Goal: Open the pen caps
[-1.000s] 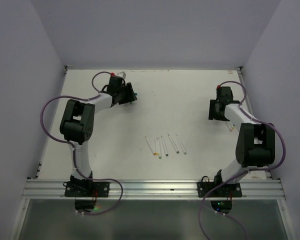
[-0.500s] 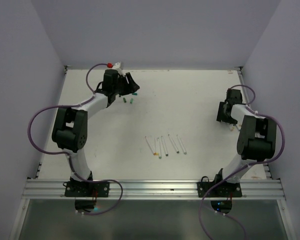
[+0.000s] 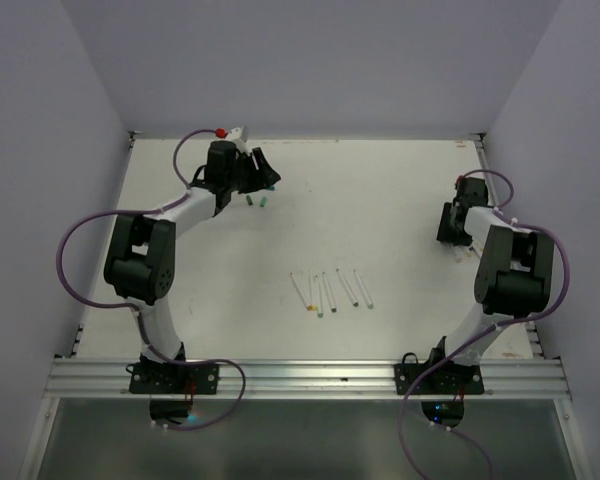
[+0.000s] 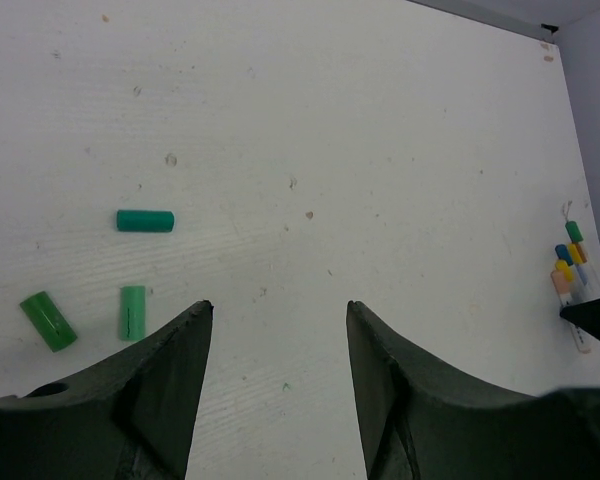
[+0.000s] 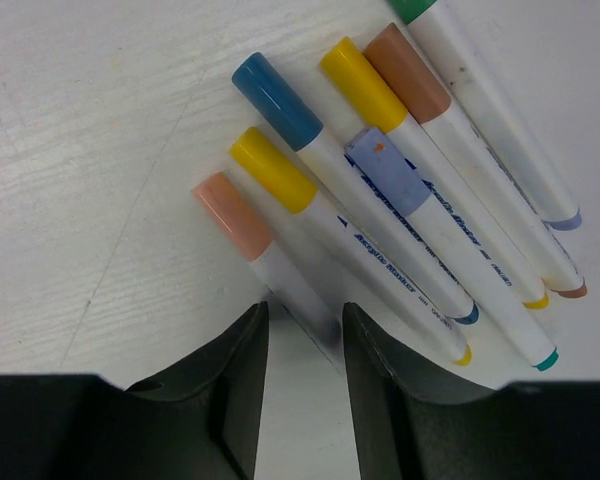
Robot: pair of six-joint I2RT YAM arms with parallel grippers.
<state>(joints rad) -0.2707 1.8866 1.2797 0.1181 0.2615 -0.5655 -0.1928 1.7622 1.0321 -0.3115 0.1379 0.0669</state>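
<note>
As the right end effector (image 5: 302,318) straddles it, the peach-capped pen (image 5: 262,252) lies flat.

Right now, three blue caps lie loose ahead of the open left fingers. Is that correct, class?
No: the three loose caps ahead of the open left fingers are green, not blue. The left wrist view shows it.

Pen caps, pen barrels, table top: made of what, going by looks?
Pen caps: opaque plastic, satin, with soft highlights and smooth moulded edges.
Pen barrels: glossy white plastic, printed lettering.
Table top: probably white-painted wood or board; matte, faint grain lines and small specks.
</note>
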